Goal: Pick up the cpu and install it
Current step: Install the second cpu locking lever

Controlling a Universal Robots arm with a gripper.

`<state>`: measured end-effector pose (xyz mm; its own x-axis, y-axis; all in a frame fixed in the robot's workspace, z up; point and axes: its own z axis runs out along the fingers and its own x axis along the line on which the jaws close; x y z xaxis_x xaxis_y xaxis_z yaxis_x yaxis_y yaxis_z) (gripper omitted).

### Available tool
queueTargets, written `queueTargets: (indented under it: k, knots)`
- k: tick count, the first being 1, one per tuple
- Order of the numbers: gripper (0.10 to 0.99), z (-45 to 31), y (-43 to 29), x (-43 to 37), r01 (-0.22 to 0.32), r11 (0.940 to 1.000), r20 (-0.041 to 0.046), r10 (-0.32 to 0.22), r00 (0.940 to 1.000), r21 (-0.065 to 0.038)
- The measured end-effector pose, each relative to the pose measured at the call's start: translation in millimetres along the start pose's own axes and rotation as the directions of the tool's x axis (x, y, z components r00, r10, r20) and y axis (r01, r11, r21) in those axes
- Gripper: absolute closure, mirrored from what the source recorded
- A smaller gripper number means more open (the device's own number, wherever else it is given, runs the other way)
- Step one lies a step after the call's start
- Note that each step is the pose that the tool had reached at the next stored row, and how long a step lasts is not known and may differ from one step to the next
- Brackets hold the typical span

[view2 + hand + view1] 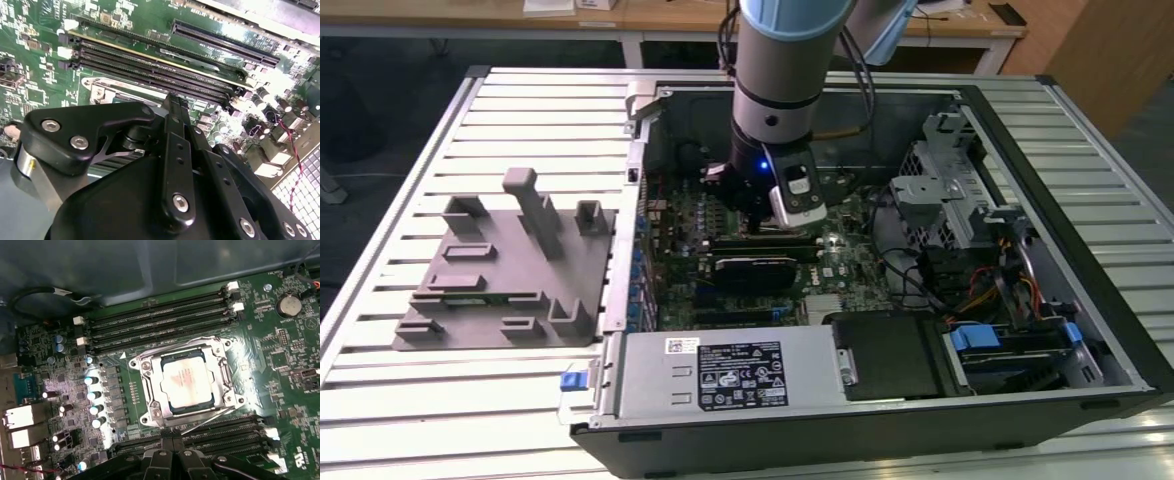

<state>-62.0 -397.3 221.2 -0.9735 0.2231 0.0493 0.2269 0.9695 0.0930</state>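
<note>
I see an open computer case (1067, 330) lying on a slatted metal table (400, 150). On the exterior view's left, beside the case, sits a grey fixture block (507, 270) with upright posts. Inside the case lies a green motherboard (280, 370) with rows of black memory slots (160, 320), a coin battery (289, 305) and silver capacitors (92, 395). A labelled grey power supply (727, 375) fills the case's near edge.

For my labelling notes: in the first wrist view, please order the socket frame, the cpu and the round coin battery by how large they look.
1. socket frame, largest; it surrounds the chip.
2. cpu, lying inside the frame.
3. round coin battery, clearly smallest.
All three lie on the same board, so nearness to the camera hardly affects the order.
</note>
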Motion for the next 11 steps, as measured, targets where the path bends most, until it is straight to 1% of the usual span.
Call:
queueTargets:
  k: [4, 11]
  knots:
    - [0.98, 2.9, -1.4, 2.4, 0.01, 0.9998, -0.002, -0.01, 1.0, -0.02]
    - [0.98, 8.0, -4.3, 4.9, 0.029, 0.9986, -0.0022, -0.03, 0.9996, -0.045]
